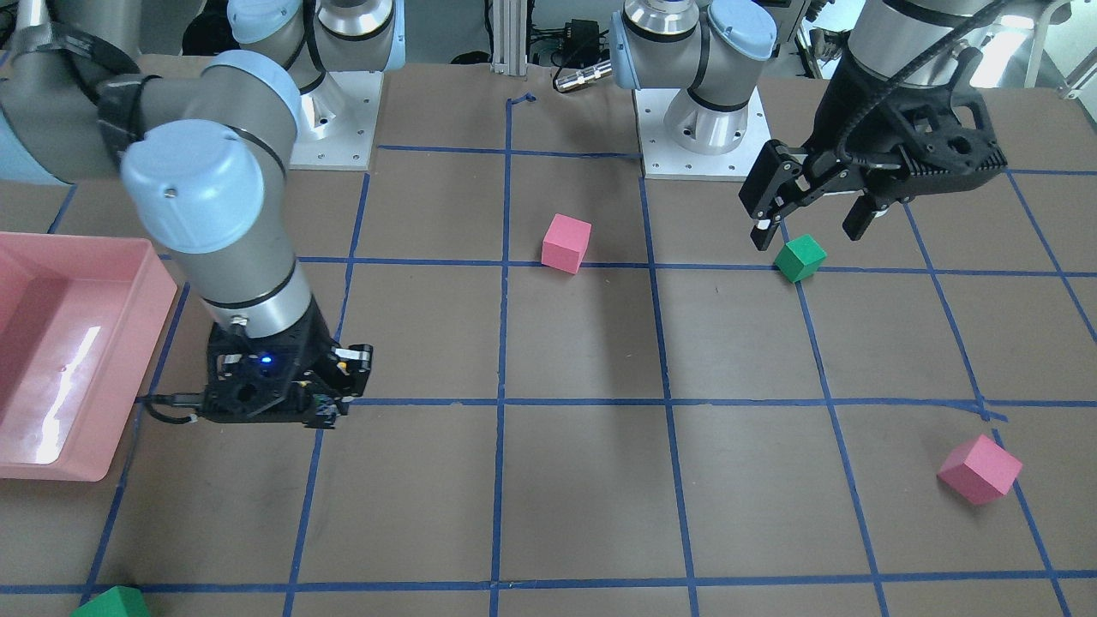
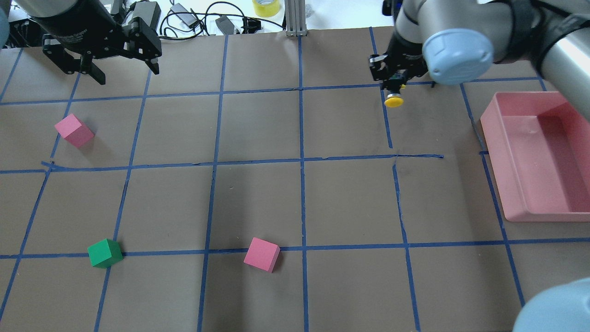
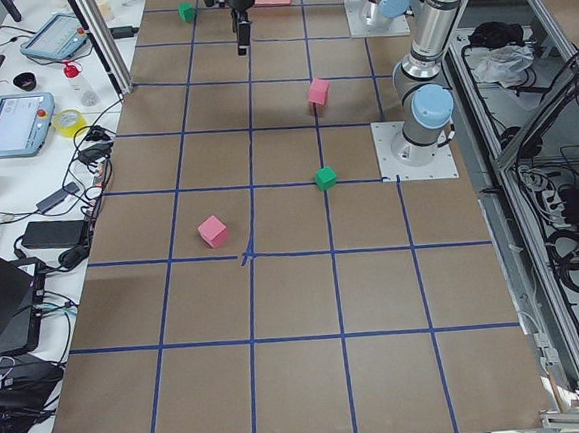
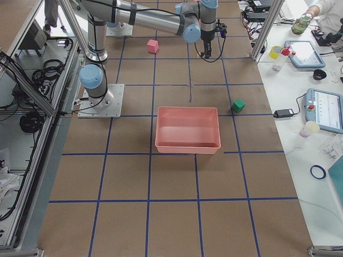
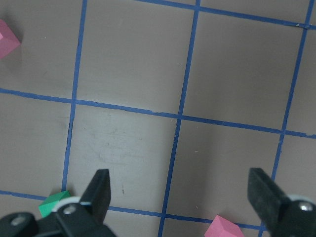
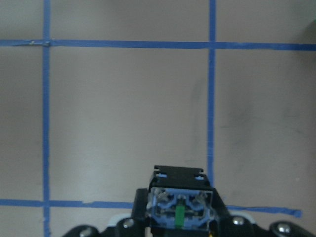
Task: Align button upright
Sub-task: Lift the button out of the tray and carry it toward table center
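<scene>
My right gripper (image 2: 394,87) is shut on the button (image 2: 394,100) over the far right part of the table. The button's round yellow cap points down toward the table. In the right wrist view its black and blue base block (image 6: 180,205) sits between the fingers and faces the camera. In the front-facing view the right gripper (image 1: 336,390) hides most of the button. I cannot tell whether the cap touches the table. My left gripper (image 2: 126,73) is open and empty at the far left; it also shows in the front-facing view (image 1: 810,233) and the left wrist view (image 5: 180,180).
A pink tray (image 2: 539,157) stands at the right, close to the right arm. On the table lie a pink cube (image 2: 73,130), another pink cube (image 2: 262,254) and a green cube (image 2: 105,252). A second green cube (image 1: 111,602) lies at the far edge.
</scene>
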Available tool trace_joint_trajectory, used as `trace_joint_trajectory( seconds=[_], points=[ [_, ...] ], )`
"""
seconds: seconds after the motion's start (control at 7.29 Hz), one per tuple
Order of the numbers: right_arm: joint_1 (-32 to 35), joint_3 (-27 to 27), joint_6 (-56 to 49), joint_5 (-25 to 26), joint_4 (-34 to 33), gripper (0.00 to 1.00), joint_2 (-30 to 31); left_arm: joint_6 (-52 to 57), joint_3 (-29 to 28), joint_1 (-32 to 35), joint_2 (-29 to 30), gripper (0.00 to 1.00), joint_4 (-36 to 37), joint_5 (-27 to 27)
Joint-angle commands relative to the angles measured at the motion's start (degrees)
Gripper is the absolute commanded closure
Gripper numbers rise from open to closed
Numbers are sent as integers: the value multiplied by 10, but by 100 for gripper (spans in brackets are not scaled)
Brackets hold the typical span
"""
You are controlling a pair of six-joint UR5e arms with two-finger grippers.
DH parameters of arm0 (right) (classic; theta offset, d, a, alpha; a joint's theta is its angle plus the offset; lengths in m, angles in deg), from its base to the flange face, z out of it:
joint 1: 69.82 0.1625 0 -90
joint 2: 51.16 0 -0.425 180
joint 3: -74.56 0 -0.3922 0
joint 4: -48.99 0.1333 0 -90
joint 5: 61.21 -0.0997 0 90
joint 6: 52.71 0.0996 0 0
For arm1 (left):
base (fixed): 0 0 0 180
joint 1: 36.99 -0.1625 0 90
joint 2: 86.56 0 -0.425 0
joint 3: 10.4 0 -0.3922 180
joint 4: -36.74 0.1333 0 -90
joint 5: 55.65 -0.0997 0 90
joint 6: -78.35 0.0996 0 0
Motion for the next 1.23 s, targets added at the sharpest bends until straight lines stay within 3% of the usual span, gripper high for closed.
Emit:
trace_joint_trajectory(
  seconds=[0.0,0.55,1.1],
  points=[
    [71,4,58,-39,-52,100,-55,0,0,0,0,0,0,0],
    [158,7,139,-14,-106,100,-116,0,-2,0,1,0,1,0],
    [160,14,132,-14,-136,100,-147,0,-1,0,2,0,1,0]
  ],
)
